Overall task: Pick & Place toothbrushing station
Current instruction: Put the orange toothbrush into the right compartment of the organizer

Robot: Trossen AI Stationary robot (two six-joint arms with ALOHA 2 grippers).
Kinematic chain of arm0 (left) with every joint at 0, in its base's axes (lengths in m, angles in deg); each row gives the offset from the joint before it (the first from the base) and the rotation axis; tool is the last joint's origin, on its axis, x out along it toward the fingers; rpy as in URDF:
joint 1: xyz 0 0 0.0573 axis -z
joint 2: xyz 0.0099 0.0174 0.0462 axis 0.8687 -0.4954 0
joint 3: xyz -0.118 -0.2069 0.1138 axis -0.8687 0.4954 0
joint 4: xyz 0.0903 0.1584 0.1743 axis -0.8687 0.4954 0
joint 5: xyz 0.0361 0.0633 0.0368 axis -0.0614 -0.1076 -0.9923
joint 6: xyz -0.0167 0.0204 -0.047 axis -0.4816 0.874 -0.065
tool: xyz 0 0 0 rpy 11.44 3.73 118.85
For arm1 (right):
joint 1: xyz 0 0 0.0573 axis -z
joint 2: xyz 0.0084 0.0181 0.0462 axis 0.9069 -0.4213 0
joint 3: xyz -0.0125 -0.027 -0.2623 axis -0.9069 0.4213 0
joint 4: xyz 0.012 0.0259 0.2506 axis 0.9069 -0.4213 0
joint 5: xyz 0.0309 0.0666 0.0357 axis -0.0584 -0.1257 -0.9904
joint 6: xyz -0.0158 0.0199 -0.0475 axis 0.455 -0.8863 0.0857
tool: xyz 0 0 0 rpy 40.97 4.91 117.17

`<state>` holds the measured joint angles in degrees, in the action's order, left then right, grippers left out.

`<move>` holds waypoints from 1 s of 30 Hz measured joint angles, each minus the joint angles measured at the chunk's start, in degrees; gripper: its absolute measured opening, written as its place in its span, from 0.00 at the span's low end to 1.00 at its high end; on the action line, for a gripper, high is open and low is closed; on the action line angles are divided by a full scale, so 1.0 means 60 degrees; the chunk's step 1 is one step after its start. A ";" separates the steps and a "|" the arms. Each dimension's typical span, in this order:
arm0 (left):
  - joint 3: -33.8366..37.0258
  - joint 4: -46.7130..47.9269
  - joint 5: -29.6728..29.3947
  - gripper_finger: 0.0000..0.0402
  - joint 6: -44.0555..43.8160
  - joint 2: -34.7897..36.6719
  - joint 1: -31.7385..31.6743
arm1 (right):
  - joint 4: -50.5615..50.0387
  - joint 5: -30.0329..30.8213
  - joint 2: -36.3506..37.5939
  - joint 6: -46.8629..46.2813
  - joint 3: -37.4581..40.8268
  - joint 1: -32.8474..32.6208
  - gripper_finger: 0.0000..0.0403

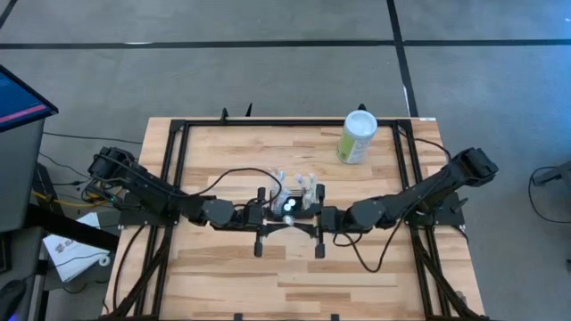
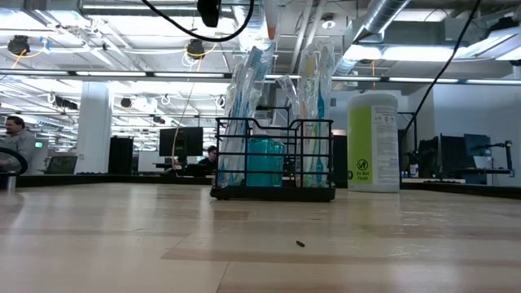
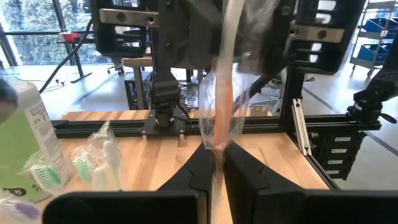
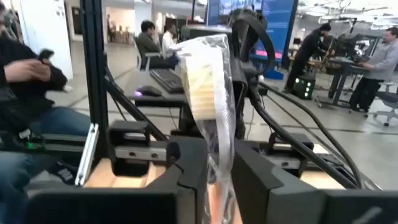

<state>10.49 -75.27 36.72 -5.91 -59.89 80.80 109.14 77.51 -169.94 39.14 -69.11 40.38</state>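
With both arms meeting mid-table: left gripper (image 3: pixel 214 168) clenched on wrapped toothbrush (image 3: pixel 222 93); right gripper (image 4: pixel 217 168) pinching the same wrapped brush (image 4: pixel 208 81). Between and just behind them, caddy (image 2: pixel 273 159), upright, stocked with wrapped brushes, about table (image 1: pixel 223 267) centre. Green canister (image 1: pixel 358 136) near far edge, right of centre.

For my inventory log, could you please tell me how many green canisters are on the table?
1: the pale-green canister with a white lid stands upright near the table's far edge, right of centre, apart from the caddy. None seems hidden.
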 joint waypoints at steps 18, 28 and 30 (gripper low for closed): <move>0.0496 -0.0014 -0.0061 0.18 0.0043 0.0473 0.0097 | -0.0754 0.1193 0.0051 0.0617 -0.0087 -0.0598 0.01; 0.2205 0.0007 -0.1203 0.15 -0.0249 0.2899 0.1057 | 0.1028 0.2713 0.0278 0.0851 0.1277 -0.1163 0.00; 0.2478 -0.0015 -0.1813 0.14 -0.0239 0.3289 0.1376 | 0.2034 0.2817 0.0431 0.0873 0.1858 -0.1125 0.00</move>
<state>25.36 -75.36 25.84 -7.34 -40.15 89.05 121.35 94.41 -167.35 44.38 -57.96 33.63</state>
